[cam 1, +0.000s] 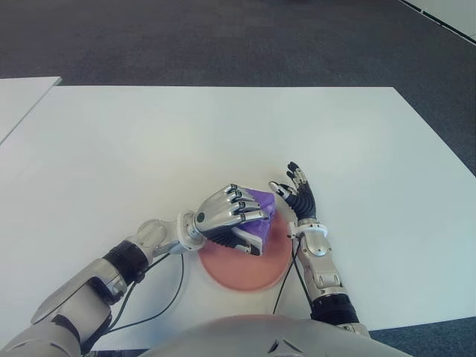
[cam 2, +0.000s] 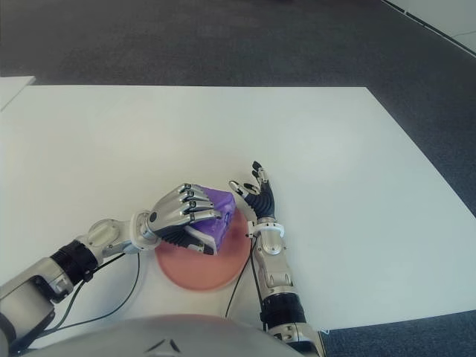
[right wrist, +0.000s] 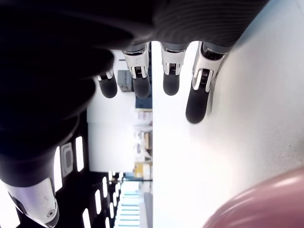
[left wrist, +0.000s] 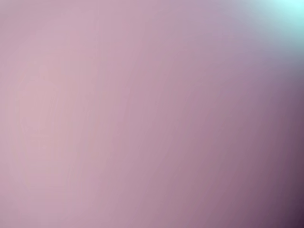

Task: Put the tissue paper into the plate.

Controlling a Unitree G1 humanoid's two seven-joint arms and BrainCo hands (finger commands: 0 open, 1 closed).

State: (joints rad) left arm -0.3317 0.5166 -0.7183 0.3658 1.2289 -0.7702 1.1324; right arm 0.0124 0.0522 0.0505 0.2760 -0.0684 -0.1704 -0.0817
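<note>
My left hand (cam 1: 238,219) is curled around a purple pack of tissue paper (cam 1: 263,204) and holds it just over the far part of the pink plate (cam 1: 245,271). The plate lies on the white table (cam 1: 223,141) near its front edge. The pack's far corner sticks out past my fingers (cam 1: 239,202). A pink-purple blur fills the left wrist view, so nothing can be made out there. My right hand (cam 1: 297,195) stands beside the plate's right rim with its fingers (right wrist: 197,102) spread and nothing in them. The plate's edge (right wrist: 266,202) shows in the right wrist view.
White tabletop stretches far, left and right of the plate. A second white table (cam 1: 18,100) sits at the far left. Dark carpet (cam 1: 223,37) lies beyond. Black cables (cam 1: 167,297) hang from my left forearm near the front edge.
</note>
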